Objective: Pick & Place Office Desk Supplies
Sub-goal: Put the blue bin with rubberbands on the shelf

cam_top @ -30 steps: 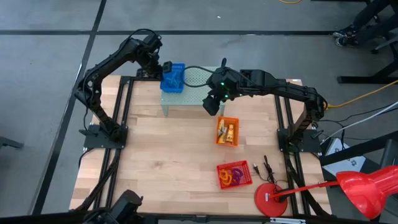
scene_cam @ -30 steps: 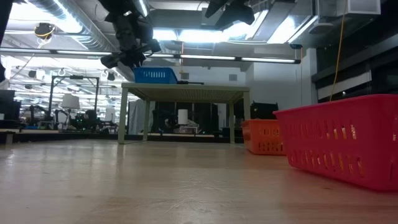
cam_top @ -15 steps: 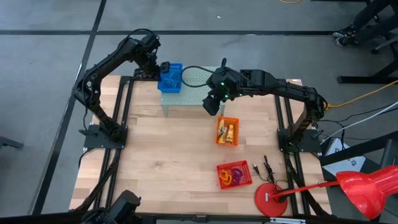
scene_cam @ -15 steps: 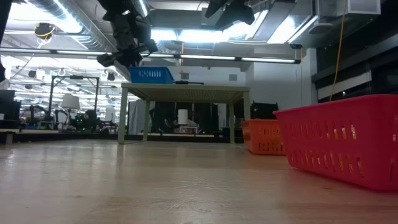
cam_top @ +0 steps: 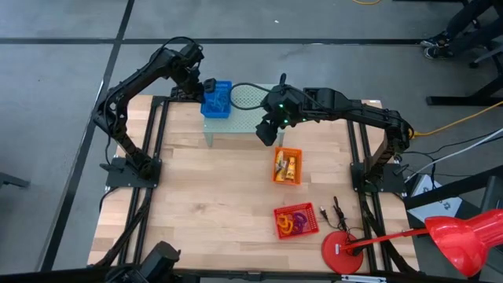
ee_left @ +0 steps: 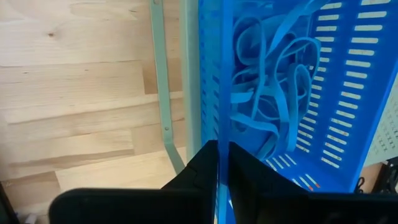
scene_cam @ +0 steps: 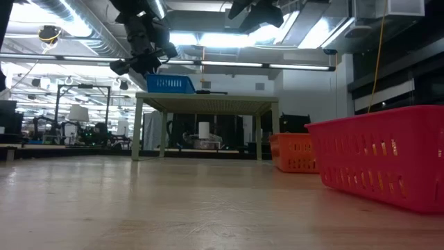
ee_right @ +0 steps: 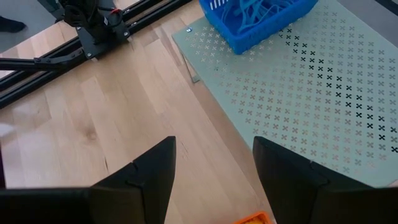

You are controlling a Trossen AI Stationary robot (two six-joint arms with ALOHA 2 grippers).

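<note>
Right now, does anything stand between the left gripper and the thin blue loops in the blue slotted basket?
Yes: the blue slotted plastic basket's own side wall. The left gripper pinches that wall from above, one finger either side, so the thin blue loops lie just past the inner finger. The basket sits on the pale green perforated metal stand.

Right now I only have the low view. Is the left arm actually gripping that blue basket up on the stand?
Observer: Yes. The left wrist view shows the left jaws pinched on the side wall of the blue basket.
Operator: Anything in it?
Observer: Blue loops, a tangle of them.
Operator: Right arm?
Observer: The right jaws are half open and hold nothing. They hover over the edge of the pale green stand.
</note>
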